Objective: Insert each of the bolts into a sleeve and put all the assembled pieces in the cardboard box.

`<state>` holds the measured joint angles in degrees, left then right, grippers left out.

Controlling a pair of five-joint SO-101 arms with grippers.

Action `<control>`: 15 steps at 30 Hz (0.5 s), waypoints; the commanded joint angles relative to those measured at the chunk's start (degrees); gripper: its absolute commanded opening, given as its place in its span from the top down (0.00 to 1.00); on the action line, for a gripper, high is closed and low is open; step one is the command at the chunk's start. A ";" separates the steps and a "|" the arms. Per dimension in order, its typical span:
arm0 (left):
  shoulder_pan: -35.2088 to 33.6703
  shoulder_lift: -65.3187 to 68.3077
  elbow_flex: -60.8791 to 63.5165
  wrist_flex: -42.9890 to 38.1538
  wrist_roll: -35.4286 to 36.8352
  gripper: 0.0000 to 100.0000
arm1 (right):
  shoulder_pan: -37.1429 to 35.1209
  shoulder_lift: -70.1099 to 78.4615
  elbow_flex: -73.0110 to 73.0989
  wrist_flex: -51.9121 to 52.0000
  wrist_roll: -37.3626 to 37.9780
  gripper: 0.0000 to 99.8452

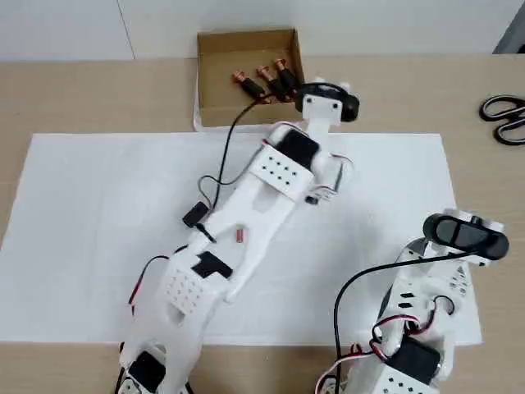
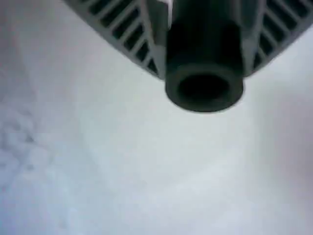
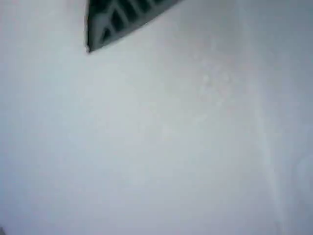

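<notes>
High view: the open brown cardboard box on the wooden desk holds three bolt-and-sleeve pieces, with copper heads and black bodies, lying side by side. The left gripper sits over the white sheet in front of the box, clamped on a black tubular sleeve whose hollow end is showing. The right gripper is over the white sheet; its opening cannot be told.
</notes>
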<state>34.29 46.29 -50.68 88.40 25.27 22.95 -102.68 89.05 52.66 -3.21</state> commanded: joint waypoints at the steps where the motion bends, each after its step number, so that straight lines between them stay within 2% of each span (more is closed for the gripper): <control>1: 1.58 1.58 -6.81 1.93 2.37 1.00 | 0.57 -1.10 -0.53 0.22 0.70 0.86; 9: 2.37 7.12 -10.95 2.29 9.41 0.99 | 0.57 -1.10 -0.44 0.31 0.70 0.86; 15: 2.37 9.05 -11.21 2.02 10.55 0.94 | 0.57 -1.01 -0.44 0.31 0.79 0.86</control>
<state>36.48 55.87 -58.51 90.07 35.38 23.21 -102.68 89.05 52.66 -3.21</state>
